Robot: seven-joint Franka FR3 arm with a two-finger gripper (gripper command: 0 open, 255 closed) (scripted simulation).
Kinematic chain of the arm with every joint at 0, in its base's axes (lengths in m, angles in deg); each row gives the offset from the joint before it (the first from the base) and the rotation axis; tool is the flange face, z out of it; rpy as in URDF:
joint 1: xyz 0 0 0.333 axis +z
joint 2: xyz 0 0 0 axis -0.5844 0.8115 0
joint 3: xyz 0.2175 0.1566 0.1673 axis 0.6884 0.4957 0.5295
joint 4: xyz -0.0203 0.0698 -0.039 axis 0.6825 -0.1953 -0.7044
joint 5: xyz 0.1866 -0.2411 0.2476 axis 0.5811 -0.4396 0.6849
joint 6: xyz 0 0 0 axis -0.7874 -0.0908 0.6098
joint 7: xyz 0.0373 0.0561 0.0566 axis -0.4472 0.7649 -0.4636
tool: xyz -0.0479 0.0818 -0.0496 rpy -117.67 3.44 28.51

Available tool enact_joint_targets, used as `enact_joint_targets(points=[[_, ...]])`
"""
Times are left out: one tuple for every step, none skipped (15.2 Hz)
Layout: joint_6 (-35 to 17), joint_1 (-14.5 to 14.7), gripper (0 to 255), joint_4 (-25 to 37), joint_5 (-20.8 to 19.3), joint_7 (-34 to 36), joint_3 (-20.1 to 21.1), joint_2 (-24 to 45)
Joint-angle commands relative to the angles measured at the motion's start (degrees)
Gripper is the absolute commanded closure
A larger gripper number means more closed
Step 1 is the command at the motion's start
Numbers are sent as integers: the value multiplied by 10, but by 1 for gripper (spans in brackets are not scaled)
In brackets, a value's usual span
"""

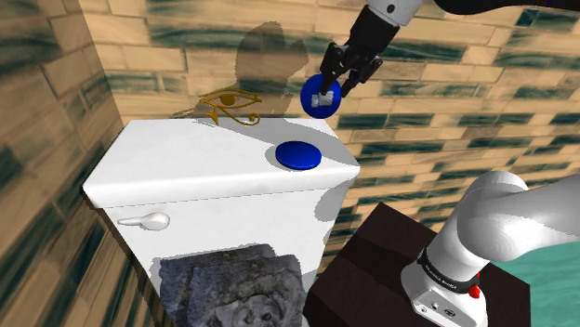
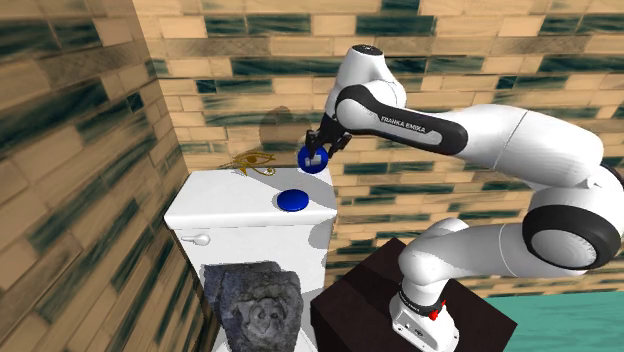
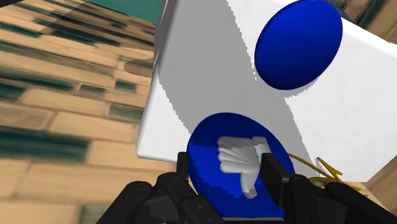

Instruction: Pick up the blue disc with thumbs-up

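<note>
Clasping the thumbs-up disc (image 3: 210, 143) (blue), the gripper (image 1: 335, 84) hangs above the white tank (image 1: 186, 167).

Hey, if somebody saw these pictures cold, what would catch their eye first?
The black tool grips a blue disc with a white thumbs-up, held in the air above the white toilet tank. A second, plain blue disc lies flat on the tank's lid, and a gold eye ornament stands at the lid's back edge by the brick wall.
</note>
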Motion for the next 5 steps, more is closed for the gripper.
enact_joint_targets(points=[[15,-1,255,18,-2,0,-2,3],[22,-1,255,27,-3,1,-2,5],[29,-2,255,37,-3,1,-3,8],[30,-2,255,38,-4,1,-3,8],[30,-2,255,38,-3,1,-3,9]])
